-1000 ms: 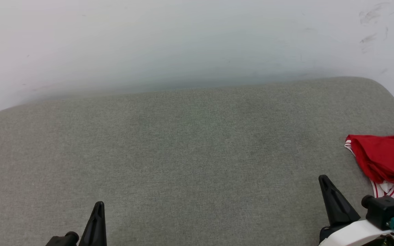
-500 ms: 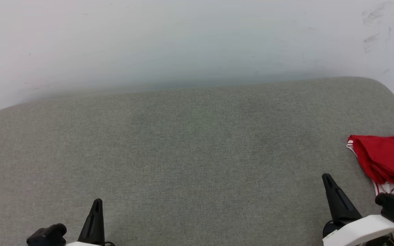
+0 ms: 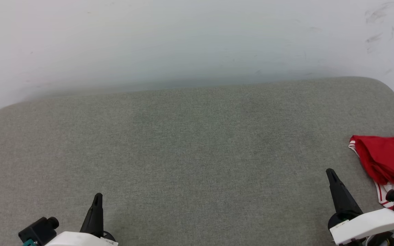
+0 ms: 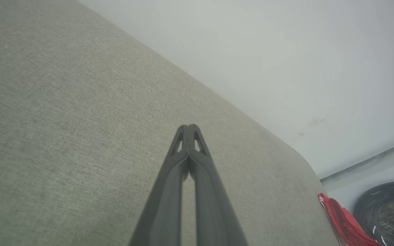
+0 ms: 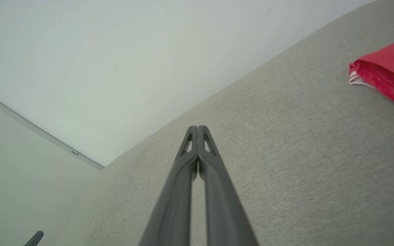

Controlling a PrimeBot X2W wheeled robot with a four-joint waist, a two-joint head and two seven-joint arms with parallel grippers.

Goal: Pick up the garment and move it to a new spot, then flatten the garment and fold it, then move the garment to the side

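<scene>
The broad counter [image 3: 190, 143] lies bare across its middle. The garment [image 3: 385, 159] sits far off at its right edge, partly cut by the head view's frame and gathered into a low, doubled-over heap rather than spread flat. This fits two stages: a jersey waiting at the side to be picked up and carried to a new spot, or one already folded and set aside (the heap looks too loose to call a neat fold, but too little of it shows to judge). I would not settle which from this. In either case no cloth is held, and both arms sit low at the near edge, well apart. Any grasp would first need the jaws to part.

The counter is padded, covered in a grey-green woven cloth with a fine, matte grain, and its far corners are rounded. Behind it rises a smooth pale wall [image 3: 183, 41] with a few scuffs at the upper right. The garment is a soft, slightly glossy red knit with rolled creases, and white trim with red stripes peeks out along its near and left edges. The left gripper [image 3: 97, 198] and the right gripper [image 3: 330, 172] are slim, dark, hard tapering wedges. On each, the jaws are pressed tight together and empty.
</scene>
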